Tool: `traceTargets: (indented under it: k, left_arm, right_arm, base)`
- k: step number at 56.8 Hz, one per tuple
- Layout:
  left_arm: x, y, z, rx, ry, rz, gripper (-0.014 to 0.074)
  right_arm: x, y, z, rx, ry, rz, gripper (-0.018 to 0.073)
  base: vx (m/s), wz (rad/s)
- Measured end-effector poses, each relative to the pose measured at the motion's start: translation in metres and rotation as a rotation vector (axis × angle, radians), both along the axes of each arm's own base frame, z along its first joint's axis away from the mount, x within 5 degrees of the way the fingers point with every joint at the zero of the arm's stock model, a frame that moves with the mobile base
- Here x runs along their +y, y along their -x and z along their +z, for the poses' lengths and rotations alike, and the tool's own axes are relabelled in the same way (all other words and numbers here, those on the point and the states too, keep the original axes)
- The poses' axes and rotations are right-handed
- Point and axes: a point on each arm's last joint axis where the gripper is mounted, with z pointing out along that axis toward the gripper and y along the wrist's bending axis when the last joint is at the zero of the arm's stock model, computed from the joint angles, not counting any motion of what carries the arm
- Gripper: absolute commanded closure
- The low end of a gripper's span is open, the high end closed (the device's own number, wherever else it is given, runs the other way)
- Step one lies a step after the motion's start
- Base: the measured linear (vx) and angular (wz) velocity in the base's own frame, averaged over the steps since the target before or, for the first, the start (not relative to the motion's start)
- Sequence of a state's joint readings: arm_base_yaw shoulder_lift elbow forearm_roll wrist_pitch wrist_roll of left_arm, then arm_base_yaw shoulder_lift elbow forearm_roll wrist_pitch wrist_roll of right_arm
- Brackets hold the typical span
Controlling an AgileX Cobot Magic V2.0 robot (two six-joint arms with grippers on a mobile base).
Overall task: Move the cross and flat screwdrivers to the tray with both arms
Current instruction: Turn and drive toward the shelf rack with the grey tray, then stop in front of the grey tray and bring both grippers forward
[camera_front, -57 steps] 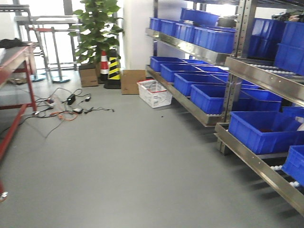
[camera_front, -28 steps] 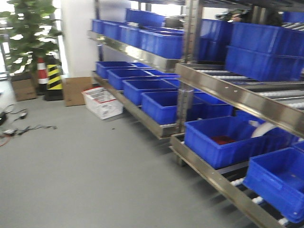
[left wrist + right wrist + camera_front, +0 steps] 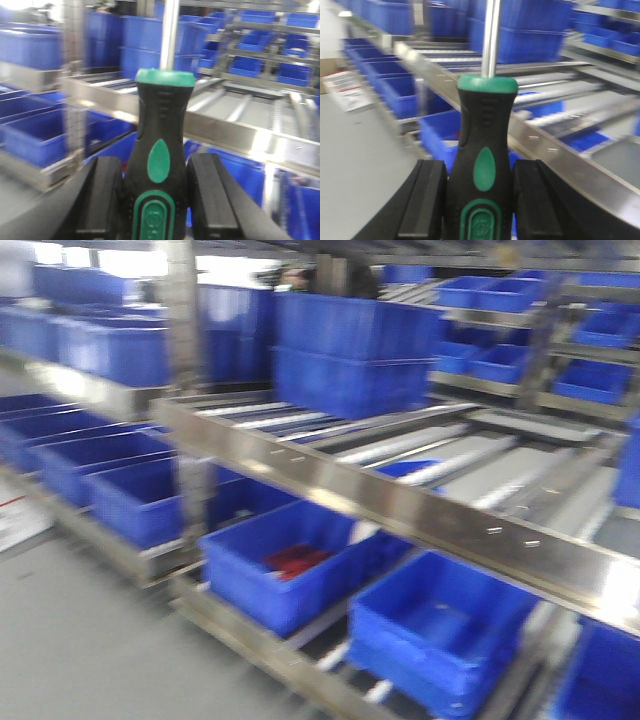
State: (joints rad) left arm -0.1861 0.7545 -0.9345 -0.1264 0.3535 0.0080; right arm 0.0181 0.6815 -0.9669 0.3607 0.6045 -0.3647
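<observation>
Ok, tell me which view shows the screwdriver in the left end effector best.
Left wrist view: the screwdriver fills the frame, its black-and-green handle clamped in the left end effector, shaft up. The front view shows only shelving and blue bins; the right wrist view shows the other screwdriver instead.

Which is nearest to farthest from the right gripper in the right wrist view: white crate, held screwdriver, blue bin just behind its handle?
1. screwdriver: centre, clamped in the right gripper, shaft pointing up.
2. blue bin: low, just left of the handle and behind it.
3. white crate: far left, well beyond the bin.
</observation>
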Motion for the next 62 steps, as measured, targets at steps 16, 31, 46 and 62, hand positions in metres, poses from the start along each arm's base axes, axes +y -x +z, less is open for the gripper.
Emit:
traceTargets:
  k: [16, 31, 46, 62]
  left_arm:
    - [0.0, 0.0, 0.0, 0.0, 0.0, 0.0, 0.0594]
    - [0.0, 0.0, 0.0, 0.0, 0.0, 0.0, 0.0594]
    - [0.0, 0.0, 0.0, 0.0, 0.0, 0.0, 0.0594]
    - [0.0, 0.0, 0.0, 0.0, 0.0, 0.0, 0.0594]
  right_arm:
    - [0.0, 0.0, 0.0, 0.0, 0.0, 0.0, 0.0567]
    - [0.0, 0.0, 0.0, 0.0, 0.0, 0.0, 0.0567]
    - [0.0, 0.0, 0.0, 0.0, 0.0, 0.0, 0.0567]
    - [0.0, 0.0, 0.0, 0.0, 0.0, 0.0, 0.0567]
  base:
    - [0.33, -0.74]
    - [0.27, -0.65]
    - [0.23, -0.54]
    - [0.22, -0.37]
